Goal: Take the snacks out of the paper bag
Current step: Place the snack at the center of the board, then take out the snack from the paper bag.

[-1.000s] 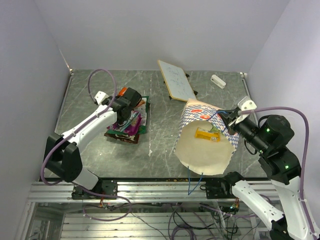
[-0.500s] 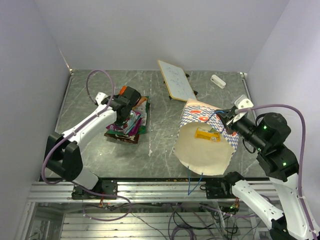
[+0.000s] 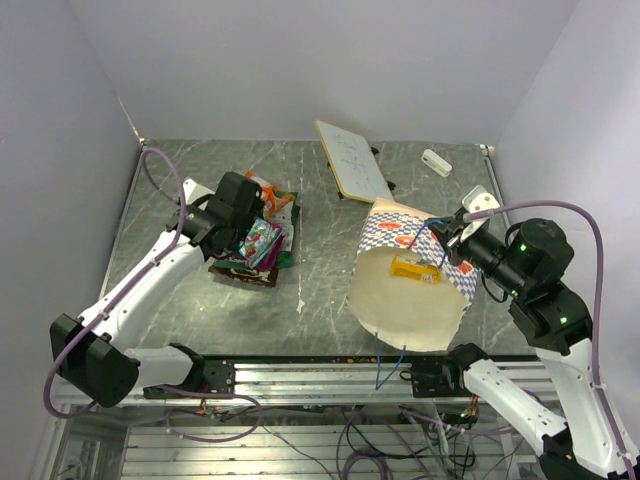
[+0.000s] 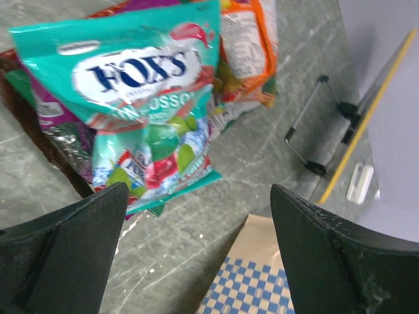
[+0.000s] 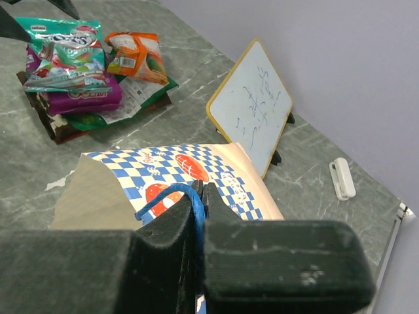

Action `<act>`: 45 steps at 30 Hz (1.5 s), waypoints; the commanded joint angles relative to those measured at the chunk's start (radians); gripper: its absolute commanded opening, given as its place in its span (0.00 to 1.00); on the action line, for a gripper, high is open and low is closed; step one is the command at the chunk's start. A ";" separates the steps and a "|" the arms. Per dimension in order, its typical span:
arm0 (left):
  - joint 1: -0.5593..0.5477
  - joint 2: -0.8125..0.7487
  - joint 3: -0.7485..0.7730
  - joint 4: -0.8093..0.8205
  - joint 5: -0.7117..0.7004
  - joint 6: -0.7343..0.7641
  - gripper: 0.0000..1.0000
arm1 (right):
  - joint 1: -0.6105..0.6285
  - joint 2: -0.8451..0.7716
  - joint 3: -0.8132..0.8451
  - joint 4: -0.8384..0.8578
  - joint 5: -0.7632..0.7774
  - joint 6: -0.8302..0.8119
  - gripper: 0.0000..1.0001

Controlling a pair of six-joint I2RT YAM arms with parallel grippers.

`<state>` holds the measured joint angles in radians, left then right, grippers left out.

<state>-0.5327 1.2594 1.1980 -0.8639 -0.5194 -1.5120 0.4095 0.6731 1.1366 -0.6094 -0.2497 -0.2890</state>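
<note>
The paper bag [image 3: 372,305] lies on its side, blue-and-white checkered outside, cream mouth facing the camera. One orange-yellow snack packet [image 3: 413,268] shows inside it. My right gripper [image 3: 447,236] is shut on the bag's blue cord handle [image 5: 171,197] at the upper rim, holding the mouth up. Left of the bag lies a pile of snacks [image 3: 257,247]: a teal Fox's packet [image 4: 141,98] on top, an orange one [image 4: 250,49] and a magenta one [image 5: 82,101]. My left gripper [image 4: 195,258] hovers open over the pile's near edge, nothing between its fingers [image 4: 62,255].
A white board with a yellow frame [image 3: 352,160] stands on a wire stand behind the bag. A small white block [image 3: 436,162] lies at the back right. The table's metal rail [image 3: 320,375] runs along the front edge. A second blue cord [image 3: 385,368] hangs over it.
My left gripper has opened, left the teal packet on the pile and drawn back up. The right gripper still pinches the handle, shifted slightly.
</note>
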 commanded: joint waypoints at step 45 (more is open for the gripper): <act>-0.242 -0.293 -0.235 0.639 0.909 0.942 0.88 | 0.000 0.173 0.020 0.240 -0.078 0.528 0.00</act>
<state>-0.6193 0.9928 0.9798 -0.3073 0.4702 -0.6136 0.4095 0.8700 1.1294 -0.3645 -0.3725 0.2394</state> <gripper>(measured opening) 0.890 0.003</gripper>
